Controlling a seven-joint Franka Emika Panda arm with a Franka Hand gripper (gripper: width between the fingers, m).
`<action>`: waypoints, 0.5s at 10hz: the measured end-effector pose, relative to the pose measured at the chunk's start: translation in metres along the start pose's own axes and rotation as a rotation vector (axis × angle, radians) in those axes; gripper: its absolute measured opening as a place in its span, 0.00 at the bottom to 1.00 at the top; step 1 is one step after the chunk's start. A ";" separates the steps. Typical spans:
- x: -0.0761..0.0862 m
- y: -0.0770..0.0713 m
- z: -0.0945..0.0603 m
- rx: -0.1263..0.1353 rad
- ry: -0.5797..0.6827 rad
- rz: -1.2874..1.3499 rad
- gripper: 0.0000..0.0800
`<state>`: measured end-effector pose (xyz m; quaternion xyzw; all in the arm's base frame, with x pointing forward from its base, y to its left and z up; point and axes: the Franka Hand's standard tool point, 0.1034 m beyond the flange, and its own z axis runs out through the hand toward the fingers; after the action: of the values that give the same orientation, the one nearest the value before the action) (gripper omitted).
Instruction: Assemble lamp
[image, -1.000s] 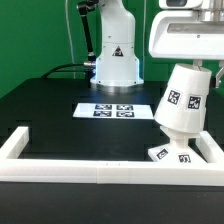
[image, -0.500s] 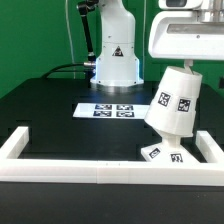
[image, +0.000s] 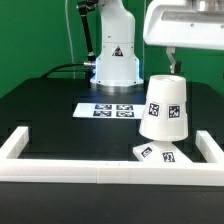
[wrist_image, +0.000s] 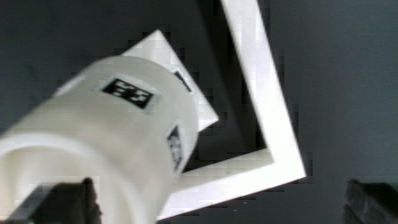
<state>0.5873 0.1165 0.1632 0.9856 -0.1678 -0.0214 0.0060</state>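
The white cone-shaped lamp shade stands, leaning slightly, on the flat square lamp base at the exterior view's right, inside the rail. My gripper is just above the shade's narrow top, with one thin finger reaching down to it. In the wrist view the shade fills the left part of the frame with the base behind it. The gripper is open, its dark fingertips wide apart and one close beside the shade. The bulb is hidden.
The marker board lies flat mid-table. The long white border rail runs along the front and both sides and shows in the wrist view. The arm's white pedestal stands at the back.
The shade and base have shifted toward the exterior view's left, and the shade has gone from strongly tilted to nearly upright. The gripper has moved left with them.
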 end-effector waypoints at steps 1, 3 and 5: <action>-0.001 0.002 -0.003 -0.002 -0.008 0.016 0.87; -0.002 0.002 -0.003 -0.002 -0.008 0.031 0.87; -0.002 0.002 -0.002 -0.002 -0.009 0.031 0.87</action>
<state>0.5852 0.1152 0.1654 0.9828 -0.1830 -0.0259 0.0066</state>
